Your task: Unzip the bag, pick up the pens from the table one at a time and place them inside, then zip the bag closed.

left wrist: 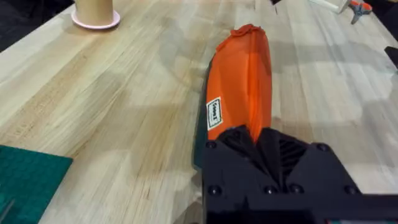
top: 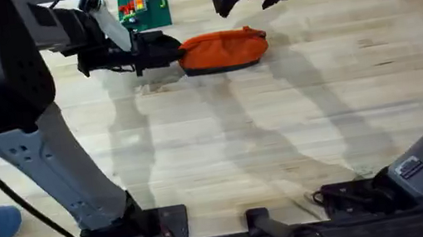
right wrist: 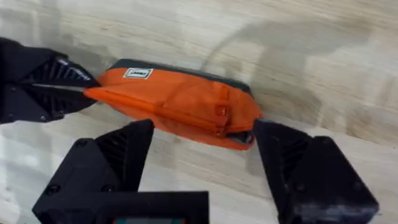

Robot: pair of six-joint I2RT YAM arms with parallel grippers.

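Oblong orange fabric bag, rumpled

Orange bag held by one end in left gripper

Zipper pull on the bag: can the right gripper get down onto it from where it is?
Probably yes. The right gripper is open above the bag, with the zipper pull between its fingers and nothing over it. The left gripper is shut on the bag's other end, clear of the path.

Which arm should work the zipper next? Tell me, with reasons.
Probably the right. The left gripper is shut on one end of the bag, anchoring it. The right gripper hangs open above the other end, fingers either side of the zipper pull.
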